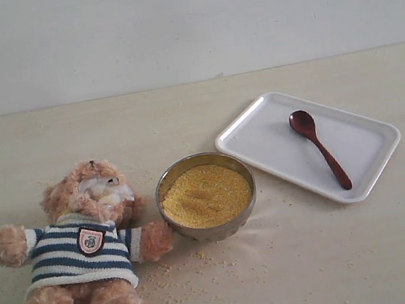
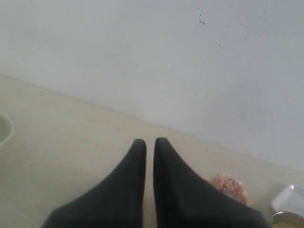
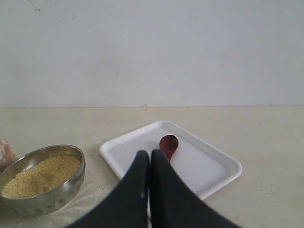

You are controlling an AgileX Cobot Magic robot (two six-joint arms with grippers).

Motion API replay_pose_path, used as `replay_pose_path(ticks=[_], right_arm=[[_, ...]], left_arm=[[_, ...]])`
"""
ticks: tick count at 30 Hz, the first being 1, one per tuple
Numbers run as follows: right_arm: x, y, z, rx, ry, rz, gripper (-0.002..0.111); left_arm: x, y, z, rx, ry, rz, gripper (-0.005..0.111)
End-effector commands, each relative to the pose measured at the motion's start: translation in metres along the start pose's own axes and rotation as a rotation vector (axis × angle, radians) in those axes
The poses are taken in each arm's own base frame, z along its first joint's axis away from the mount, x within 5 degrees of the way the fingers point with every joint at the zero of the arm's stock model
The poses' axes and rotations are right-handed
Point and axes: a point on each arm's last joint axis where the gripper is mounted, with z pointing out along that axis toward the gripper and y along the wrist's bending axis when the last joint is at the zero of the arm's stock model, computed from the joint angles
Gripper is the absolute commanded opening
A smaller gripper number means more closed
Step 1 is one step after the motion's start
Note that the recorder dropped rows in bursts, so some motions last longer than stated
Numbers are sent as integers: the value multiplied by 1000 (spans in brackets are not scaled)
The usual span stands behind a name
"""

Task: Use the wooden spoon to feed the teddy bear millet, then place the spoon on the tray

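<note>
A: Where is the wooden spoon [image 1: 318, 147]?
B: Flat on the tray [image 1: 261, 131], ahead of the right jaws, untouched; those are pressed together, empty. Left jaws together too, well away from it

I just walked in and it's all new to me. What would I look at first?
Probably the fluffy teddy bear in its striped shirt, lying on its back at the lower left of the exterior view. Right beside one paw stands a steel bowl heaped with yellow millet. To the right of that, a dark wooden spoon lies on a white tray.
</note>
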Motion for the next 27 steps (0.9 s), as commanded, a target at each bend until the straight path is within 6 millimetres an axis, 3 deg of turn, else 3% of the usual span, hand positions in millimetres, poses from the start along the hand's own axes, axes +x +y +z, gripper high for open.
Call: replay_pose_path(ticks=[1, 27], right_arm=[[-1, 0, 0, 4, -14, -11, 0], [-1, 0, 0, 4, -14, -11, 0]], left_arm=[[0, 0, 0, 6, -7, 41, 6], [2, 0, 0, 3, 8, 73, 6]])
